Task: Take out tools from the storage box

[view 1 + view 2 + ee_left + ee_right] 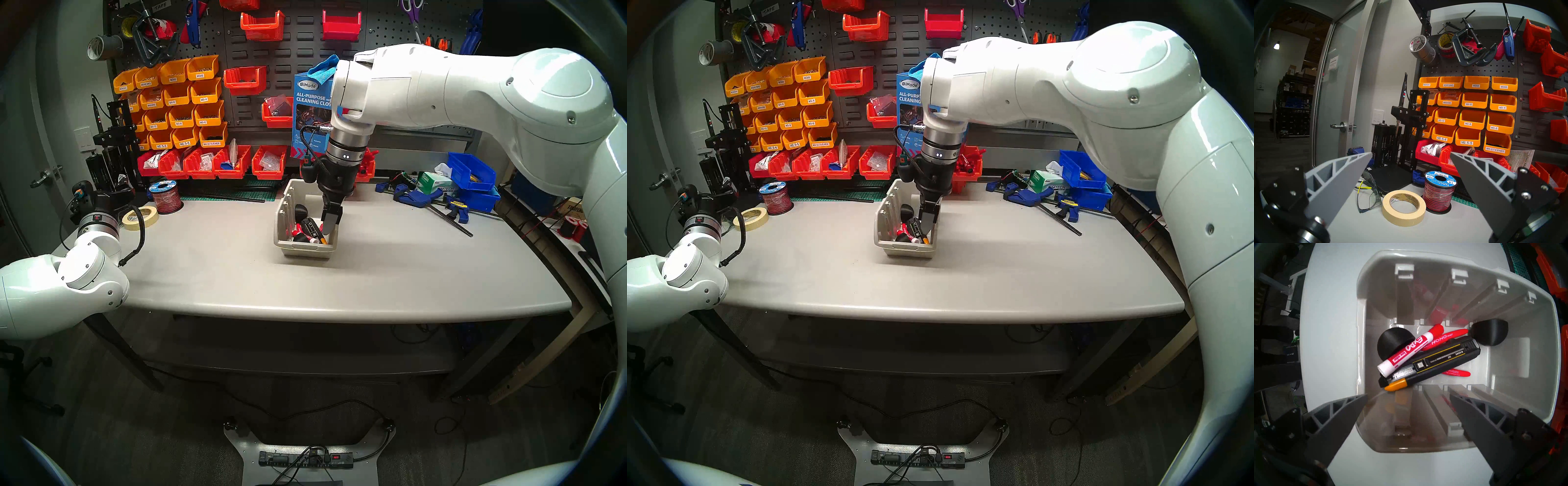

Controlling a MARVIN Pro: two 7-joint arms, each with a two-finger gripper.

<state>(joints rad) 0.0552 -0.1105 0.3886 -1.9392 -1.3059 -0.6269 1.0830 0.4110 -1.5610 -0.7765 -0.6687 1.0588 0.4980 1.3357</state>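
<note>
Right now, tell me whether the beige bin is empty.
Not empty. The beige bin holds the Expo marker, a black utility knife and two black cups.

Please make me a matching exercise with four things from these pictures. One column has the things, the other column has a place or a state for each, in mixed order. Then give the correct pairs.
Things:
1. Expo marker
2. black utility knife
3. roll of masking tape
4. right gripper

Places or states:
A. on the table, beside the spool of red wire
B. open, above the beige bin
C. in the bin, lying across a black round cup
D. in the bin, beside the marker, yellow stripe along its body

Pairs: 1-C, 2-D, 3-A, 4-B
</note>
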